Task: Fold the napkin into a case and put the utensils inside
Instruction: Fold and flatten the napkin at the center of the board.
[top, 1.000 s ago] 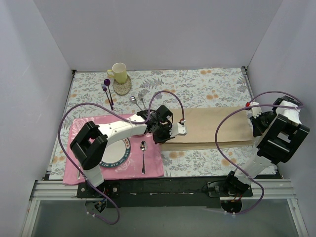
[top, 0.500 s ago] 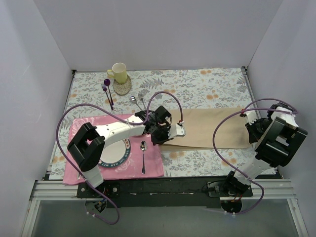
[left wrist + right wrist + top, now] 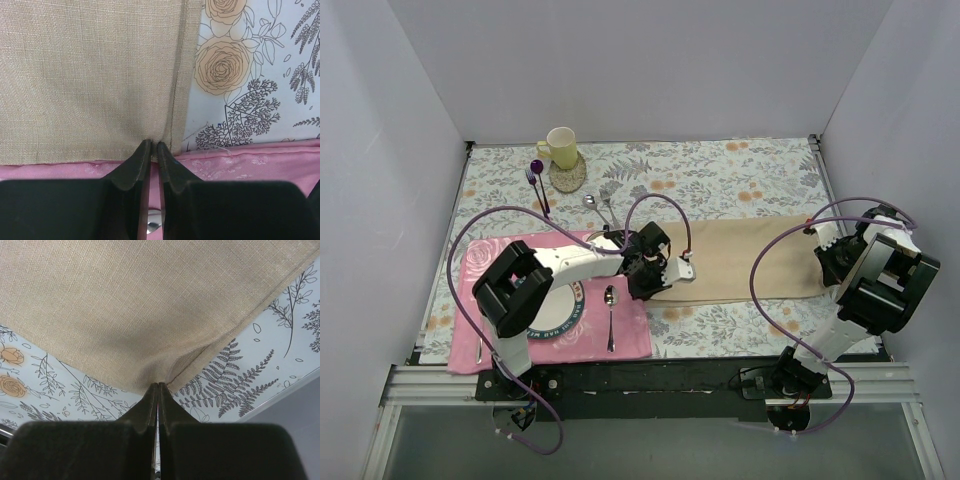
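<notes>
Both the left gripper point(image 3: 154, 146) and right gripper point(image 3: 158, 386) are clenched on near corners of the napkin point(image 3: 740, 262), so we should lay them down evenly at the near edge of the napkin and let go.

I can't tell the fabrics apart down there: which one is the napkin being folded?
Start with the grey floral tablecloth that everything rests on. Right of the pink placemat, a long strip of cloth stretches towards the right edge: that is the napkin. It alone is plain beige, with no flowers.
</notes>
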`<state>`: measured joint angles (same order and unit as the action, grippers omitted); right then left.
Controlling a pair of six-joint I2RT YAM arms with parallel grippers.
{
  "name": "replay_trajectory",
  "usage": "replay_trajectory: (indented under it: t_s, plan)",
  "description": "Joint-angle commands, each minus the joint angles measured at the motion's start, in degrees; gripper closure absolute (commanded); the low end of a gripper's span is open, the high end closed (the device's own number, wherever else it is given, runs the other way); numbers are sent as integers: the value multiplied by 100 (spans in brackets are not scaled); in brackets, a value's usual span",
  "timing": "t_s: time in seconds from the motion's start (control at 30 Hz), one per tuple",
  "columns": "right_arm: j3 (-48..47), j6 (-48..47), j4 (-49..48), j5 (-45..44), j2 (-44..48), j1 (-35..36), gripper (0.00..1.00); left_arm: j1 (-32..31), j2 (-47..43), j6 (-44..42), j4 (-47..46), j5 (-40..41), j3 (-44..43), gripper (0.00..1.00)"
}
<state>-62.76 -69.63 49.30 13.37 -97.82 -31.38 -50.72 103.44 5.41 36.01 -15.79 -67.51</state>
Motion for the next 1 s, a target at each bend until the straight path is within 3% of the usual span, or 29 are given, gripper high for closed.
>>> replay_trajectory:
  t_s: [0.0, 0.1, 0.27, 0.5, 0.77, 0.83, 0.87, 0.93, 0.97]
  plan:
    - [-78, 72, -8, 8, 17, 9, 99, 1, -236, 109, 186, -117, -463, 100]
    - [-87, 72, -8, -18, 9, 9, 99, -17, -333, 118, 573, -336, -850, 100]
    - [-131, 116, 18, -45, -35, 9, 99, -43, -464, 22, 846, -591, -730, 100]
    - [-192, 204, 36, -45, -62, 0, 99, -87, -290, 127, 768, -820, -431, 100]
    - [-210, 239, -25, -220, -44, 9, 99, -87, 18, 250, 337, -496, -35, 99]
    - [-131, 195, -78, -308, 0, 9, 99, -87, 10, 268, 266, -425, -35, 90]
    - [-105, 134, -78, -317, 17, 9, 99, -87, 1, 285, 284, -451, -69, 79]
    - [-122, 81, 35, -265, 105, 9, 99, -26, -51, 346, 380, -661, -289, 69]
    - [-174, 133, 88, -212, 140, 9, 92, 26, -191, 399, 476, -801, -377, 63]
